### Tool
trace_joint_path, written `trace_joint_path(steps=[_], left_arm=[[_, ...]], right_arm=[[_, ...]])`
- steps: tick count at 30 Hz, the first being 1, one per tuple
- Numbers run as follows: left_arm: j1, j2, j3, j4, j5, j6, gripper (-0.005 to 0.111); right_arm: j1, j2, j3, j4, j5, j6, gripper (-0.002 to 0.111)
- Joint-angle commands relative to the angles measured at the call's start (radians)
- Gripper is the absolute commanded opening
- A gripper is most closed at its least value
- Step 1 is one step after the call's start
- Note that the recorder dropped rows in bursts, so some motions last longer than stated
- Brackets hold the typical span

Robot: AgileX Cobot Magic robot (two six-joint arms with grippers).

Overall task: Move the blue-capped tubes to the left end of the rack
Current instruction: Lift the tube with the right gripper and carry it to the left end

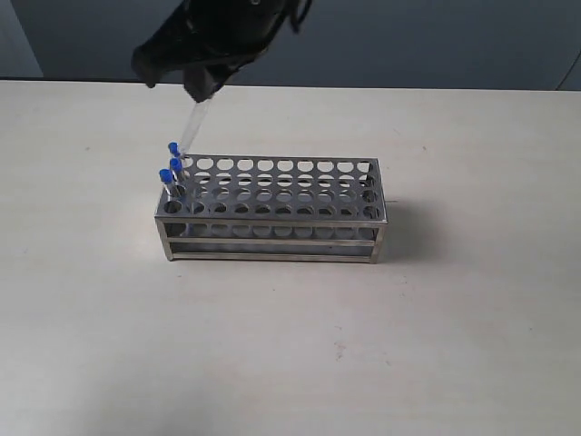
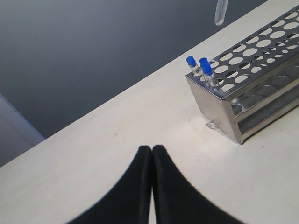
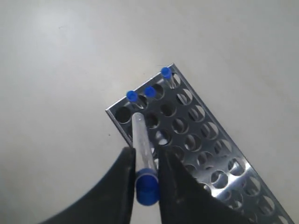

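The right end effector point(image 3: 145, 156) is clamped on the fourth blue-capped tube point(image 3: 141, 140), pinching it by its capped end. It holds the tube tilted in the air over the left end of the rack point(image 1: 272, 221), rounded bottom downward. The seated tubes point(image 1: 176, 164), three of them, stand in the rack's end column, and the right wrist view shows one free hole point(image 3: 123, 113) at a corner of that column. The left end effector point(image 2: 152, 148) hangs over the desk point(image 1: 408, 345) off to the side of the rack, its fingers pressed together with nothing between them. The main risk, as I judge it, is the tilt. Lowered at this angle, the tube's bottom could land on the top plate between holes or knock a neighbouring cap. A thin, smooth tube pinched at one end could also pivot or slip in the grip. The seated tubes lean a little themselves, which narrows the way in, and a push against the plate could shift the rack along the desk. The exterior view cuts off most of the right arm at its upper edge, and the clear tube is hard to trace there against the pale desk. How high its bottom sits over the plate cannot be told exactly, though the left wrist view shows it above the caps.
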Motion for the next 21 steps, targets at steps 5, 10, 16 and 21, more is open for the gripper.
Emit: trace_joint_path(steps=[5,10,16,21], left_arm=[[-0.004,0.003,-0.005,-0.003,-0.004,-0.005,0.001],[-0.004,0.003,-0.005,-0.003,-0.004,-0.005,0.001],[-0.004,0.003,-0.005,-0.003,-0.008,-0.005,0.001],[-0.004,0.003,-0.005,0.0,-0.008,-0.005,0.001]], right_arm=[[0.025,0.139,-0.199,0.036,0.043,-0.013,-0.001],[0.025,0.156,-0.199,0.034,0.043,-0.013,-0.001],[0.025,0.164,-0.199,0.03,0.043,-0.085,-0.001],[0.025,0.156,-0.199,0.034,0.043,-0.172,-0.001]])
